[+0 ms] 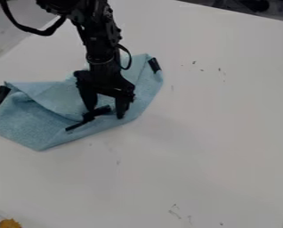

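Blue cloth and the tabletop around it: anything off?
The cloth lies rumpled and unevenly folded, with a bent black strip on it by the gripper. Dark marks dot the white tabletop. No spill visible.

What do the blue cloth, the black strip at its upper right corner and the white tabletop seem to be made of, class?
Blue cloth: soft, matt woven or knitted fabric, judging by its creases and folds.
Black strip: probably tape or dark fabric; it looks flat and straight-edged.
White tabletop: smooth, perhaps laminate or painted board, with small dark marks on an even surface.
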{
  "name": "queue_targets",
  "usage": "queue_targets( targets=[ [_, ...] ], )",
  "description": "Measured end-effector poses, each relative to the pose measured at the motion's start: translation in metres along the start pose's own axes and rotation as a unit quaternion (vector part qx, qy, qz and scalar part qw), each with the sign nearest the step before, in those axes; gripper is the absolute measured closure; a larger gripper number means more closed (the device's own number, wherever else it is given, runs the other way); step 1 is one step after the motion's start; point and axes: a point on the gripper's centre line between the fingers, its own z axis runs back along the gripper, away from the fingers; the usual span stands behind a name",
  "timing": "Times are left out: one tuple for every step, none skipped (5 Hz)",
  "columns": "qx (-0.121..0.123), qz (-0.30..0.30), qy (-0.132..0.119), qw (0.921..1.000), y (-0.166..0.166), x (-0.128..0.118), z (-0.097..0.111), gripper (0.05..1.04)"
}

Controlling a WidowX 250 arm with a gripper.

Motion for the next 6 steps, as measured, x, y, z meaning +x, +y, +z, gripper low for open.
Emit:
queue_targets(
  targets=[
    [0.0,-0.002,0.003,1.0,-0.0004,0.0008,-0.002,0.139],
    [-0.001,0.006,0.008,1.0,-0.0005,-0.0004,-0.0018,0.424],
    [0.0,0.01,0.011,0.9999,-0.0001,-0.0003,-0.0007,0.726],
    [0.0,0.015,0.012,0.9998,-0.0006,-0.0007,-0.0048,0.932],
    [-0.002,0.019,0.014,0.9997,-0.0016,-0.0019,-0.0055,0.989],
    [-0.005,0.015,0.02,0.9997,-0.0027,-0.0067,-0.0072,0.82]
  ],
)
